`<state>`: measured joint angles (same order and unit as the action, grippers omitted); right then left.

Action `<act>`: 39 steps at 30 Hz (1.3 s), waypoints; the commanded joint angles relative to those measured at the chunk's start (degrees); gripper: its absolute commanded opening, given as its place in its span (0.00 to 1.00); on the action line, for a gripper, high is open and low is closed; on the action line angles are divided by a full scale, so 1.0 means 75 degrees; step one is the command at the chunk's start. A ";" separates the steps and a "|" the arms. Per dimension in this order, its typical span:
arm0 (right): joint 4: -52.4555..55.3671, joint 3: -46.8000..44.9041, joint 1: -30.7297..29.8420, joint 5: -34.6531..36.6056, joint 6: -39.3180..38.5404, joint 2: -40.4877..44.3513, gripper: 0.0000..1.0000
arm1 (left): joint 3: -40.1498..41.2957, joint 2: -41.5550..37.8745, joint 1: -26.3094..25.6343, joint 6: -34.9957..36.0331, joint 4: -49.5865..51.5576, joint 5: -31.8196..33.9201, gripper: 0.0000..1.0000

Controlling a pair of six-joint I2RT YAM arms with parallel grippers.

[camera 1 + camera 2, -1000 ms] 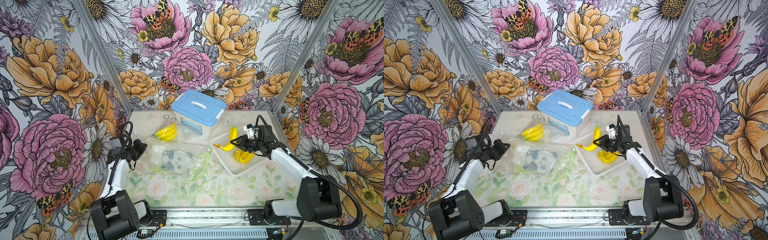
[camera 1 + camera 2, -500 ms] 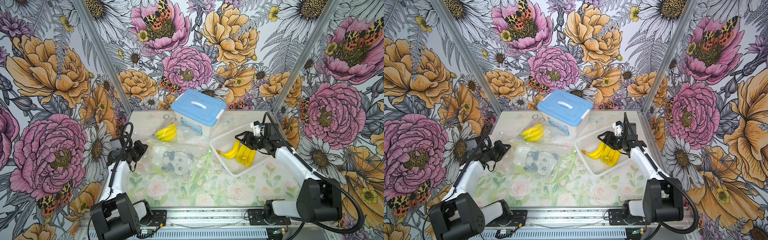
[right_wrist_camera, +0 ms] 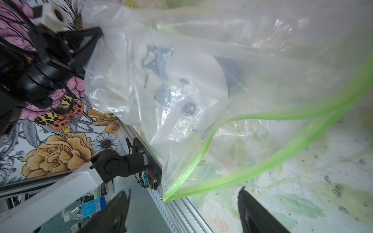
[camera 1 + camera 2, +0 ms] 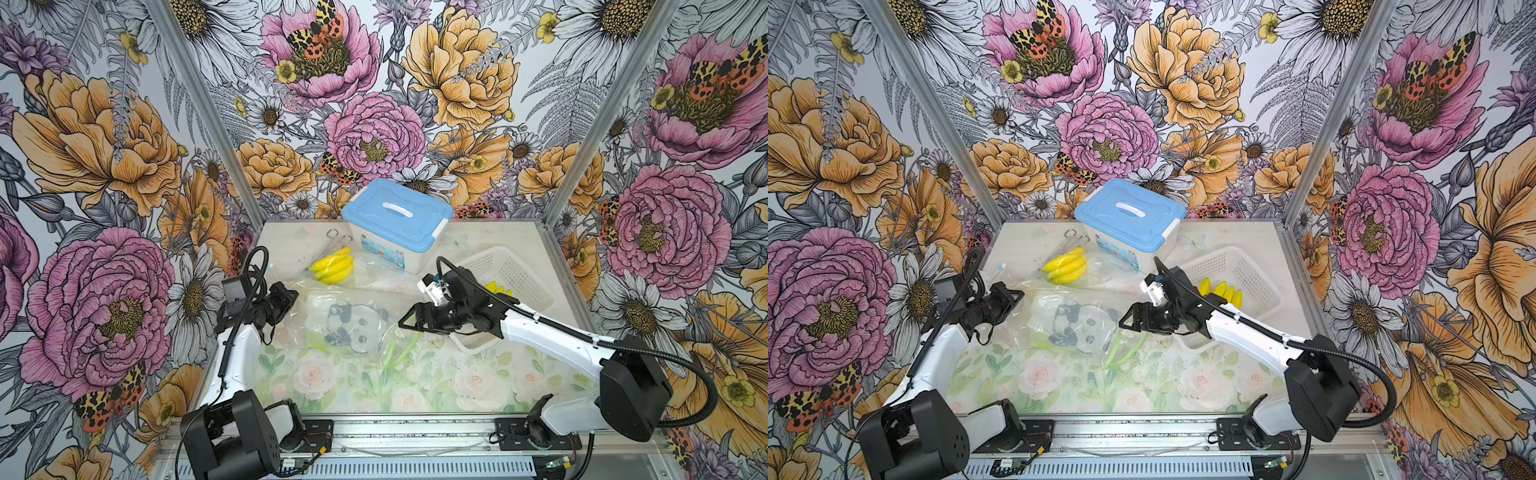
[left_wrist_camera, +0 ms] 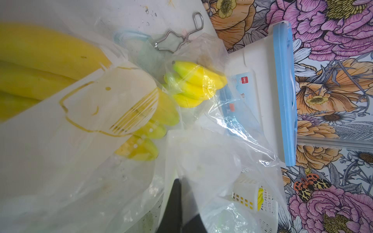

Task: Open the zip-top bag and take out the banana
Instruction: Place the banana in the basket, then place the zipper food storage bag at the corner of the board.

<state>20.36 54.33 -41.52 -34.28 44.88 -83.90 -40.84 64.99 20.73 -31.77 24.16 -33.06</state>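
At 9 o'clock the left hand (image 4: 291, 296) is clamped shut on the edge of the clear bag (image 4: 353, 328) lying mid-tabletop (image 4: 415, 386); that pinch wants to be firm so the film cannot slide. At the bag's 3 o'clock side the right hand (image 4: 409, 316), spread wide and empty, hangs by the gaping green zip (image 4: 399, 351), and I judge it should close on the film at the zip's edge. One bunch of bananas (image 4: 498, 288) lies in the basket (image 4: 519, 266) at 2 o'clock, another bunch (image 4: 332, 269), in plastic, at 11.
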 commanded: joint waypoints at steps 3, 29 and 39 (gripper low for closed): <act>-0.0429 0.0550 -0.0894 0.0010 0.0069 -0.0885 0.90 | 0.0173 -0.0160 -0.0045 0.0010 0.0070 -0.0150 0.00; -0.0828 0.0275 -0.1189 0.0994 -0.0337 -0.0482 0.00 | -0.0266 0.0058 0.0702 0.0255 0.0681 -0.0198 0.00; -0.0802 0.2158 -0.0679 0.0760 -0.1347 0.0392 0.00 | -0.0944 0.0257 0.1562 0.0150 0.0884 -0.0462 0.98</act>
<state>16.43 66.54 -48.80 -28.58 38.33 -85.95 -46.06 66.41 31.09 -29.82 30.28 -35.16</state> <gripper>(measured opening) 0.050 0.690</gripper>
